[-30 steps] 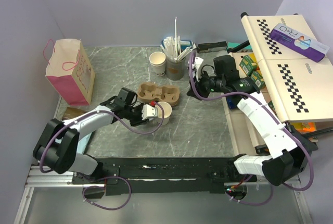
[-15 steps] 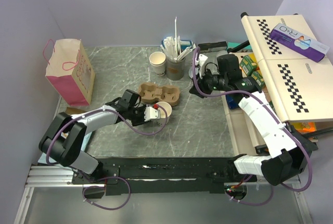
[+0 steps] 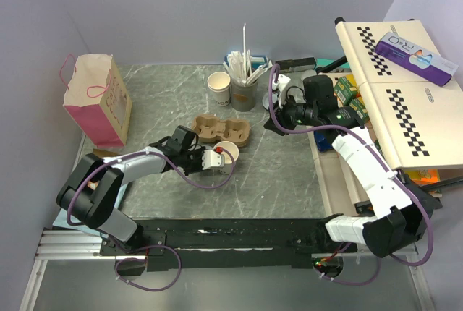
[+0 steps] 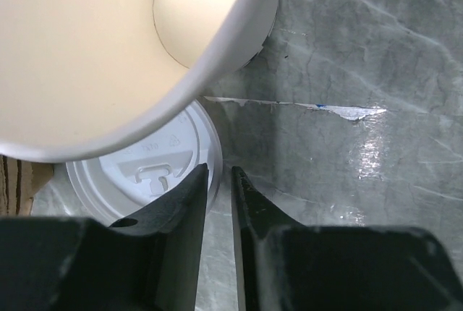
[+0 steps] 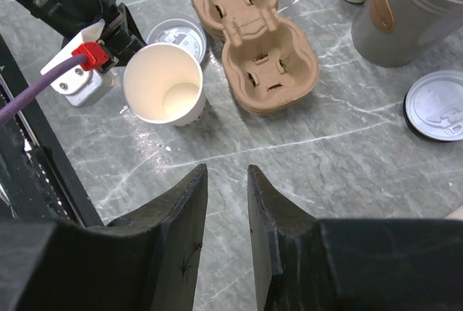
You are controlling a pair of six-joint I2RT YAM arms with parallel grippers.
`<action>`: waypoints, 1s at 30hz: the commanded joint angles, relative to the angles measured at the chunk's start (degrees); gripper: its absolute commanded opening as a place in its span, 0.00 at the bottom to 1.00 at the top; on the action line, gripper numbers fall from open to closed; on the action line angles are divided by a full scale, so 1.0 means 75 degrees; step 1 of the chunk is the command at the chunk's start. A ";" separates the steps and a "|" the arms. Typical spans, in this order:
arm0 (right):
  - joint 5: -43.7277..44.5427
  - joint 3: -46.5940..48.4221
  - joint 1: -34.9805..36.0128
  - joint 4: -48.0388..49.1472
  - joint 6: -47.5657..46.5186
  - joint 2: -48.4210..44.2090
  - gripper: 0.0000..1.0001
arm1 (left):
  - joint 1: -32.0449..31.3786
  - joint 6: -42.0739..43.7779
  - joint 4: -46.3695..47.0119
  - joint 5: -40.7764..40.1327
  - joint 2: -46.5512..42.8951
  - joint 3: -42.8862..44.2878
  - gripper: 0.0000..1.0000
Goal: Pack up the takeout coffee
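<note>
Left pincer [image 4: 221,175] — jaws stood narrow at rim of round white plastic lid [image 4: 141,175], likely to pinch it; grip unclear | right pincer [image 5: 226,175] — apart, empty

From above I find the paper cup [image 3: 229,152] standing mid-worktop [image 3: 289,173], just in front of the cardboard tray's [image 3: 221,131] right end. A lid [image 5: 177,36] lies flat just beside both. Behind the tray, toward the far edge, stand a second cup [image 3: 219,88] and, right of it, the straw holder [image 3: 244,94]. A bag [image 3: 96,99] stands at the left edge.
</note>
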 commanded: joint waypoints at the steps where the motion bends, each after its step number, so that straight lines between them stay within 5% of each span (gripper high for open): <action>1: -0.0027 -0.0107 -0.0078 0.0375 0.0127 -0.0018 0.36 | -0.0056 0.0125 0.0149 -0.0064 0.0077 -0.0060 0.24; 16: 0.0066 -0.0119 -0.0102 0.0398 0.0185 -0.0124 0.36 | 0.0072 -0.0388 -0.1183 0.0098 -0.0624 0.0257 0.01; 26: -0.1397 0.0092 -0.0207 0.0328 0.0923 0.0250 0.41 | 0.1490 -0.1971 -0.4911 0.3660 -0.1610 0.2892 0.01; 30: -0.2147 -0.0118 -0.0196 0.0527 0.1146 0.0590 0.44 | 0.1666 -0.2603 -0.4437 0.4737 -0.1482 0.3630 0.01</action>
